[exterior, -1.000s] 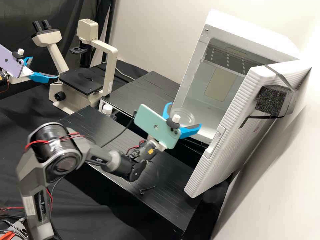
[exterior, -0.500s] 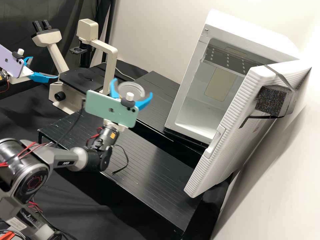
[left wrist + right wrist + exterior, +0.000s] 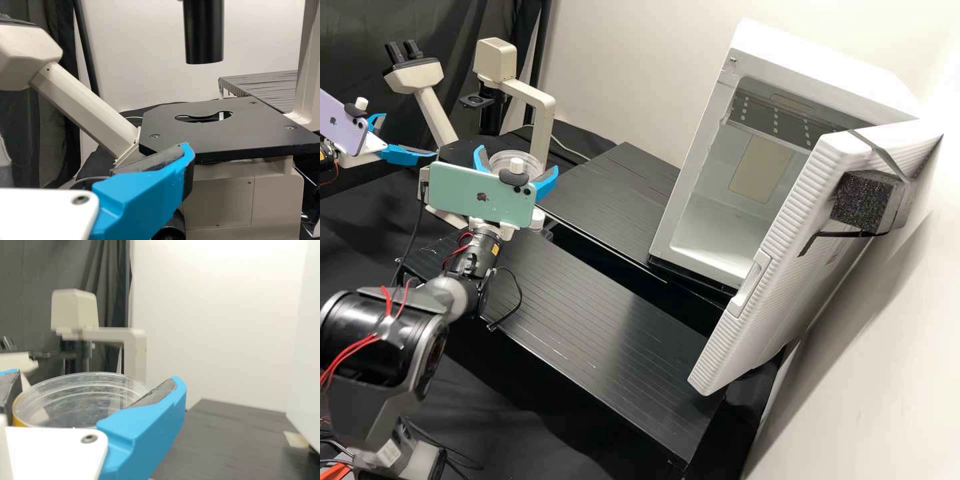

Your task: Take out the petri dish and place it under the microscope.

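Petri dish (image 3: 75,390) pinched in the right gripper (image 3: 517,159), held in the air before the microscope (image 3: 542,127)

On my right wrist view the dish sits between the jaws, which are closed on it, a grey pad at either side of its wall. It looks close to level. In the high view I see it in front of the foot of the microscope's upright, overlapping the stage (image 3: 245,135); how wide the gap is, I can't tell.

My left gripper (image 3: 409,135) is spread, with nothing between its jaws, on the eyepiece side of the microscope. Its wrist view gives me the bare stage, a keyhole-like opening in its top.

Over by the far table's (image 3: 627,200) right end stands the white cabinet (image 3: 820,70), ribbed door (image 3: 780,280) wide open. A white-capped bottle (image 3: 537,219) is just beyond the near table's (image 3: 587,320) far edge.
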You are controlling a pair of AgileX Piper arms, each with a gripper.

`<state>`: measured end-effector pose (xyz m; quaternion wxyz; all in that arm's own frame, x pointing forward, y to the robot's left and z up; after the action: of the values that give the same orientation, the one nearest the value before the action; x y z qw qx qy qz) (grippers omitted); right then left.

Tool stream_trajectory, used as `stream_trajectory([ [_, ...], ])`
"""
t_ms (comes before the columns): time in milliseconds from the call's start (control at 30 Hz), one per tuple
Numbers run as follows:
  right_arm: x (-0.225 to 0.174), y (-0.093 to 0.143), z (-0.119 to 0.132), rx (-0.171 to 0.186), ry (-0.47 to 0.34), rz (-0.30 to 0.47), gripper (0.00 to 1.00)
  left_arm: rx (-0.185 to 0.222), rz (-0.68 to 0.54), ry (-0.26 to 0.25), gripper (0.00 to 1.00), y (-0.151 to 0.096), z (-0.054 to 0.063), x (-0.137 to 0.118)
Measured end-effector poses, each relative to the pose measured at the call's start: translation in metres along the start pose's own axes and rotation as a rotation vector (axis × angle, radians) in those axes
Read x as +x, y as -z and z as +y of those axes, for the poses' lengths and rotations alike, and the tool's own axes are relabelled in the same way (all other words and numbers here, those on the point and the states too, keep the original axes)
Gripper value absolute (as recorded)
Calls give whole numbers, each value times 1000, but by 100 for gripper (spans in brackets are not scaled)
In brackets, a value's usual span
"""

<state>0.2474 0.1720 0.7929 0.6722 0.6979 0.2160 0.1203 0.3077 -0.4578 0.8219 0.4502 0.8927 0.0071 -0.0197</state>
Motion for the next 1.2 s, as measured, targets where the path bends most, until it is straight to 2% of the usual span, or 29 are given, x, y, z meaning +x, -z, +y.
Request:
stream_trajectory([
  [333, 32, 30, -28, -37, 33, 7, 0, 0, 0, 0, 100, 0, 0, 0],
  [533, 58, 29, -53, -65, 83, -16, 0, 0, 0, 0, 100, 0, 0, 0],
  [767, 85, 12, -80, -42, 158, -118, 0, 0, 0, 0, 100, 0, 0, 0],
  [967, 107, 11, -87, -28, 166, -135, 0, 0, 0, 0, 100, 0, 0, 0],
  [1200, 126, 16, -91, -28, 159, -148, 0, 0, 0, 0, 100, 0, 0, 0],
])
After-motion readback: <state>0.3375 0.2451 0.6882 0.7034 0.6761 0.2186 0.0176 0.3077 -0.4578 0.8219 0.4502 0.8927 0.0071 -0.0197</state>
